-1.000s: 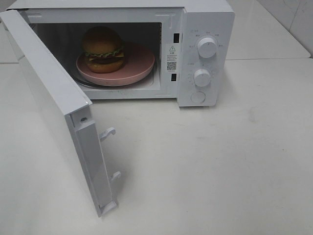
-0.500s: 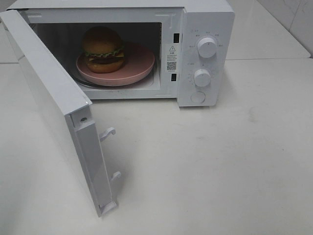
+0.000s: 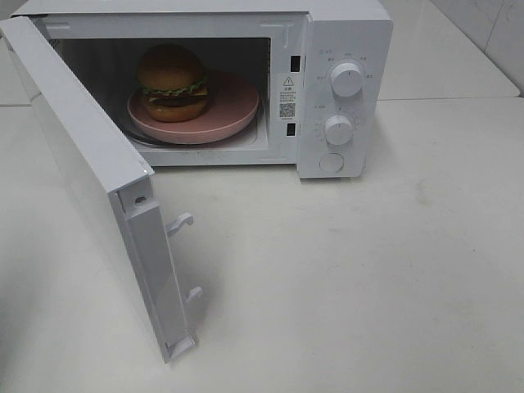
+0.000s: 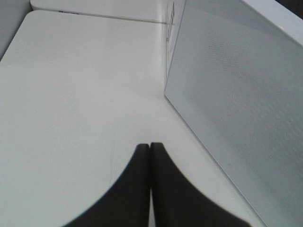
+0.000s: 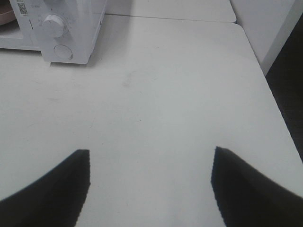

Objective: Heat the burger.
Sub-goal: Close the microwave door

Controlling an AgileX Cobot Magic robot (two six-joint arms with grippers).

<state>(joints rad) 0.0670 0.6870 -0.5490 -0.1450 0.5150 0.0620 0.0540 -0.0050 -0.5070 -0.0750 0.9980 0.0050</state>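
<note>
Worktop: white, matt, faintly scuffed, with a seam running level with the microwave.

Microwave: white, two knobs on its right panel. Its door is swung wide open to the left.

Pink plate: flat, inside the cavity.

Burger: sits on the plate's left part, upright. Glossy golden-brown bun, green lettuce frill, dark patty, orange layer (round, so no long axis; the stack runs vertical, crown up).

Left fingers: pressed together, holding nothing, over bare worktop beside the door.

Right fingers: wide apart, holding nothing, over the worktop.
</note>
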